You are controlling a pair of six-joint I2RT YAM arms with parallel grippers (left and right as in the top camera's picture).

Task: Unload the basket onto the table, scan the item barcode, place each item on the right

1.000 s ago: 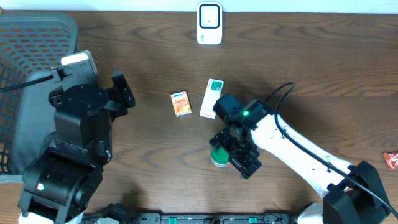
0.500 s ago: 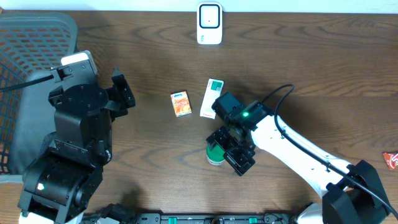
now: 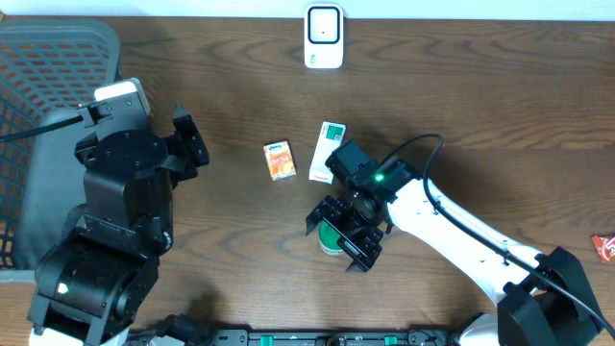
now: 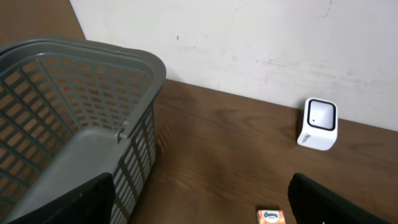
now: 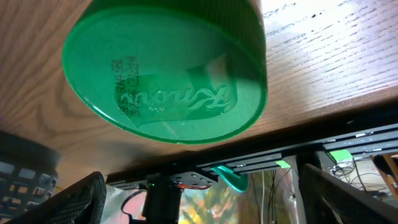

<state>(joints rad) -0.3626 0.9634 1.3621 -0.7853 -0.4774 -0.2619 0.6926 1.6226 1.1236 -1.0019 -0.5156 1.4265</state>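
Observation:
The item, a small container with a green lid (image 3: 332, 236), stands upright on the brown table. My right gripper (image 3: 337, 238) hangs over it, open, one finger on each side. In the right wrist view the embossed green lid (image 5: 166, 70) fills the upper frame. The right gripper (image 5: 202, 200) has dark fingers (image 5: 65, 200) spread wide at the bottom corners, and neither touches the lid. The white barcode scanner (image 3: 324, 37) stands at the table's far edge, and is also in the left wrist view as the scanner (image 4: 319, 123). My left gripper (image 4: 199, 205) is open and holds nothing.
A small orange box (image 3: 280, 160) and a white-and-green box (image 3: 330, 150) lie between the scanner and the container. A grey mesh basket (image 4: 74, 118) stands at the left. A red packet (image 3: 603, 247) lies at the right edge.
My right gripper has shifted left and turned above the green-lidded container, so its fingers now straddle it. The left arm has not moved.

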